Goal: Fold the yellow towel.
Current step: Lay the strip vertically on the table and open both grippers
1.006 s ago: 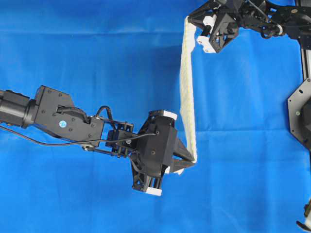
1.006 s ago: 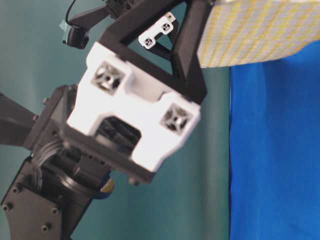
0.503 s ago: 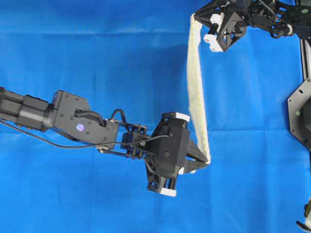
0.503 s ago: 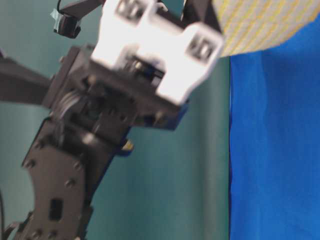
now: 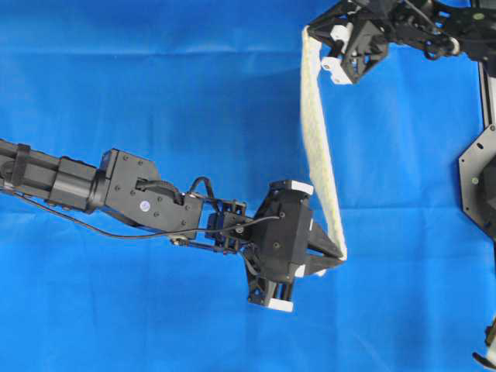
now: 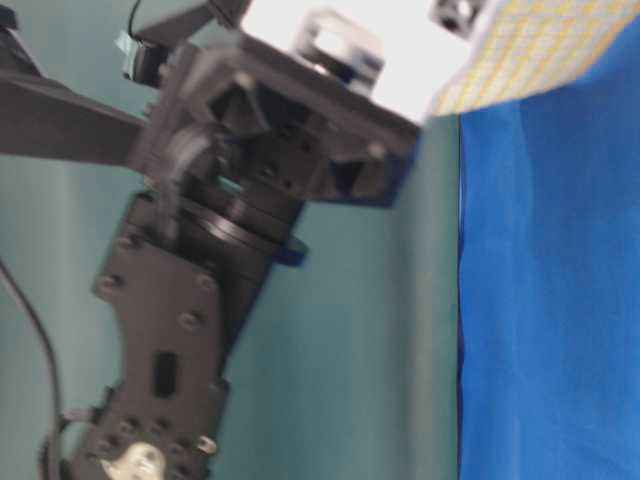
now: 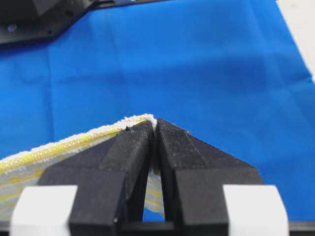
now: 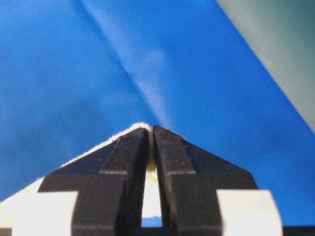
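Where fingers (image 7: 155, 129) pinch, yellow towel (image 5: 322, 147) corners hidden.

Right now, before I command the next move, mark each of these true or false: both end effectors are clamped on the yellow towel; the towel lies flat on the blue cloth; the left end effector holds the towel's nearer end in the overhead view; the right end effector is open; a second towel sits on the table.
1. Both end effectors grip the yellow towel: true; the left end effector and right end effector are each shut on a corner.
2. Towel lies flat on the blue cloth: false; it hangs stretched between the two.
3. Left holds the lower end in the overhead view: true.
4. Right is open: false; shut.
5. Second towel present: false; only one shows.
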### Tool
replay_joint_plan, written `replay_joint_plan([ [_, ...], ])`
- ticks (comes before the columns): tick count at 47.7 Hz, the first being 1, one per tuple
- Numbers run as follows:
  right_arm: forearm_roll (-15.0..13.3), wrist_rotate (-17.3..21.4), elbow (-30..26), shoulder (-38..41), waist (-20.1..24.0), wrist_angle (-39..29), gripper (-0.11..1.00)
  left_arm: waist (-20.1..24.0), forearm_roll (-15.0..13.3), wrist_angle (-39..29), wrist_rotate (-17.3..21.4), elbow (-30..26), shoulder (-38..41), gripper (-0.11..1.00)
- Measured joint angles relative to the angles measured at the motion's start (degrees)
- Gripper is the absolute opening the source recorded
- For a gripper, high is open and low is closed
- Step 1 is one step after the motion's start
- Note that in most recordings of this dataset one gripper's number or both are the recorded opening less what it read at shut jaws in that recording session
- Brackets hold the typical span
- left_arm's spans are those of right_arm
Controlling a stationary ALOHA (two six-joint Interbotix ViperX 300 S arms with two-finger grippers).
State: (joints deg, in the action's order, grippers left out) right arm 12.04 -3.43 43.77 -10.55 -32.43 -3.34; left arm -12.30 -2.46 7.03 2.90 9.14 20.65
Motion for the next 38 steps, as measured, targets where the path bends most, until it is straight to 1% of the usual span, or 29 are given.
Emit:
replay_joint_plan([
  [6,0.0,-0.1,-2.1,3.2,0.4,-0.1,0.04,0.0,-0.3,1.7,-0.3,3.9,-0.7,0.03],
  [20,0.0,-0.1,-8.3,11.3,3.1,0.0,0.04,-1.1,-1.2,10.7,-1.0,15.8,-6.2,0.03],
  [23,0.0,-0.1,-9.7,12.5,3.6,0.0,0.04,-1.4,-1.5,11.9,-2.0,18.2,-7.2,0.03],
  [29,0.0,-0.1,-12.0,14.2,4.2,0.0,0.04,-1.8,-1.6,14.0,-5.5,22.5,-9.3,0.03],
  [34,0.0,-0.1,-13.5,15.6,4.7,0.0,0.04,-2.0,-1.6,14.9,-7.2,25.1,-10.6,0.03],
  [38,0.0,-0.1,-14.4,16.4,5.1,0.1,0.04,-2.2,-1.6,15.1,-7.7,26.5,-11.3,0.03],
])
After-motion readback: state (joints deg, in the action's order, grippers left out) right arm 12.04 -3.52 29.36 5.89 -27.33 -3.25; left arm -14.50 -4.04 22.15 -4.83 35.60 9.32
